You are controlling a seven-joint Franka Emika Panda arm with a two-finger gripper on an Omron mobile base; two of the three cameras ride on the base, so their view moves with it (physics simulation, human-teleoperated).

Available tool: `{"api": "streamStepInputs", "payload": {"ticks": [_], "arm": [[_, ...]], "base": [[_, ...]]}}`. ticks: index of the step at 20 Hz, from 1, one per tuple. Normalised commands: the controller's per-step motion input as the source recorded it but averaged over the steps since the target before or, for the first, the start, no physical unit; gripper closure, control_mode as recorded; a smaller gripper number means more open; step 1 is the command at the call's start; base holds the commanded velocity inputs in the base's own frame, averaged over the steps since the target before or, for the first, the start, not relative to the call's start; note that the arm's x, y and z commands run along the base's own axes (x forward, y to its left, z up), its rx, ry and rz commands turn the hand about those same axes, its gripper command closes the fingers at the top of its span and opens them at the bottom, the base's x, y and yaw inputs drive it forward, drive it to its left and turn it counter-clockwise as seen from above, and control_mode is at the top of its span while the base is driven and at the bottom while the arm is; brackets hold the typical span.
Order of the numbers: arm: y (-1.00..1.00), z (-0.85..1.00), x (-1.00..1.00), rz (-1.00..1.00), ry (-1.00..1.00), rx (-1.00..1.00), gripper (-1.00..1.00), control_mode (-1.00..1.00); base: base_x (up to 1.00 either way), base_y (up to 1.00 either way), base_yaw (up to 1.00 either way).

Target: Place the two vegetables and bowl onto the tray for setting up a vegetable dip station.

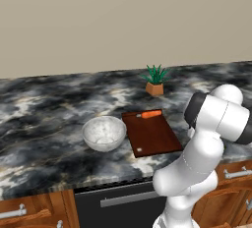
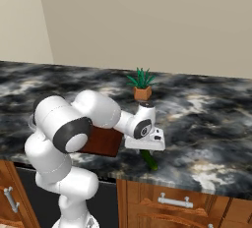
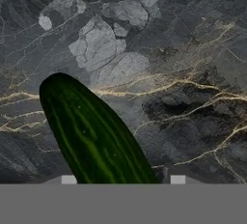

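Cucumber (image 3: 94,136) lengthwise between fingers (image 3: 69,179)

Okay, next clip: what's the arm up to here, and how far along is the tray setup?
The arm is reaching down to the cucumber lying on the marble counter to the right of the tray; its gripper is right over it, fingers straddling the vegetable, and a firm grip isn't clear yet. The carrot already lies at the tray's far end. The bowl sits on the counter to the tray's left. A potted plant stands behind.

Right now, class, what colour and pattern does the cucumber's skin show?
Dark green with lighter green lengthwise streaks, seen best on the cucumber in the hand view.
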Motion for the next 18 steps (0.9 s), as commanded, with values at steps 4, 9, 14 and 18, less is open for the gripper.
{"api": "streamStepInputs", "payload": {"ticks": [4,9,14,18], "arm": [[0.0,0.0,0.0,0.0,0.0,0.0,1.0,-1.0],[0.0,0.07,0.03,0.0,0.0,0.0,1.0,-1.0],[0.0,0.46,0.0,0.0,-0.02,0.0,1.0,-1.0],[0.11,0.65,-0.04,0.02,-0.05,0.0,1.0,-1.0]], "base": [[0.0,0.0,0.0],[0.0,0.0,0.0],[0.0,0.0,0.0],[0.0,0.0,0.0]]}}
